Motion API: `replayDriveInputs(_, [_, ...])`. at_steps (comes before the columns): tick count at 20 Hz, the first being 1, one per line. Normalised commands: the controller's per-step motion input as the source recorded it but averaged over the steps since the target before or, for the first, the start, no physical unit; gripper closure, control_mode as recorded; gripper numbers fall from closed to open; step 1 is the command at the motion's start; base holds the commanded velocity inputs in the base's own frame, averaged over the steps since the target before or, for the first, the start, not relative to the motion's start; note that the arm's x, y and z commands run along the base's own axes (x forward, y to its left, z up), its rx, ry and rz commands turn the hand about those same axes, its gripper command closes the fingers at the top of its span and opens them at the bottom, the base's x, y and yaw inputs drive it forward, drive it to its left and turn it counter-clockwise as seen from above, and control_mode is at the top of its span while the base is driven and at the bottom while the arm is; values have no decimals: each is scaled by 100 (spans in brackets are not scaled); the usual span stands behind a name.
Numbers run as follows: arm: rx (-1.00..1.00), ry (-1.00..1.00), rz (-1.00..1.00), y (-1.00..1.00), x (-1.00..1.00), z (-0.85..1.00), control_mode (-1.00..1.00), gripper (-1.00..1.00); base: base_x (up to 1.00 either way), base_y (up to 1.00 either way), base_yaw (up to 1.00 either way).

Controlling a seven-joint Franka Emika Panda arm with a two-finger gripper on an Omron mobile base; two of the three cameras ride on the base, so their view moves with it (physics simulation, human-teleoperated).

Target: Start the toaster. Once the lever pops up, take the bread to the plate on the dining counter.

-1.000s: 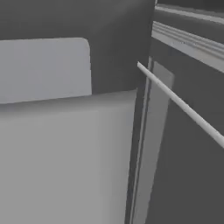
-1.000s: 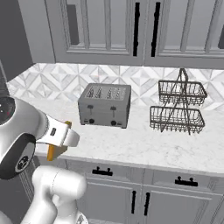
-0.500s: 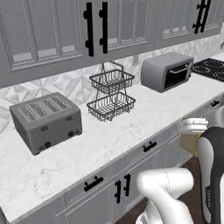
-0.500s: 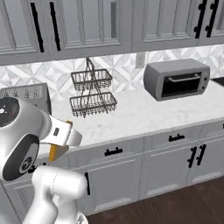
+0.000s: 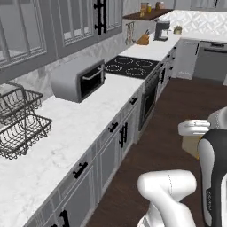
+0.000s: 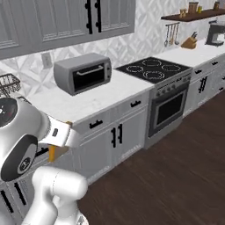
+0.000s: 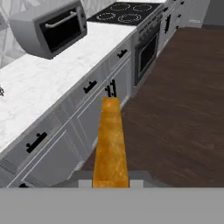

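The kitchen runs along one wall: a long marble counter point(image 5: 66, 133) over grey cabinets point(image 6: 110, 136), dark wood floor point(image 5: 177, 115) beside it. Set into the run is a black cooktop point(image 6: 151, 69) with an oven point(image 6: 169, 110) below. A grey toaster oven point(image 6: 83, 72) sits on the counter, and a wire basket rack point(image 5: 17, 119) stands further along it. At the far end of the room are a coffee machine point(image 5: 162, 29) and a knife block point(image 5: 143, 40).

The arm is folded in close to the base, its forearm angled up and the hand held level over the floor, just off the cabinet fronts. The pincer point(image 7: 111, 181) is pressed together on the bread point(image 7: 111, 140); in the hand view the slice shows edge-on, a golden-brown crust strip reaching forward from between the fingertips. In the right base view an orange sliver of it point(image 6: 52, 154) shows under the wrist.

So the toasting part looks done and the step in hand is the carry. Neither plate nor dining counter is in sight from here, so most of the trip probably lies ahead. To do it well: hold the pinch firm, keep the wrist level and the slice tucked near the body while the base turns, and steer clear of cabinet handles. Extend the arm only once the plate is squarely ahead, then lower the slice flat before letting go.
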Motion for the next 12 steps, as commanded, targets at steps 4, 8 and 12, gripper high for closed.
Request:
replayDriveInputs(4, [0,0,0,0,0,0,100,100,33,-77,-62])
replayDriveInputs(8, [0,0,0,0,0,0,100,100,60,-55,-57])
replayDriveInputs(12, [0,0,0,0,0,0,100,100,89,-40,-48])
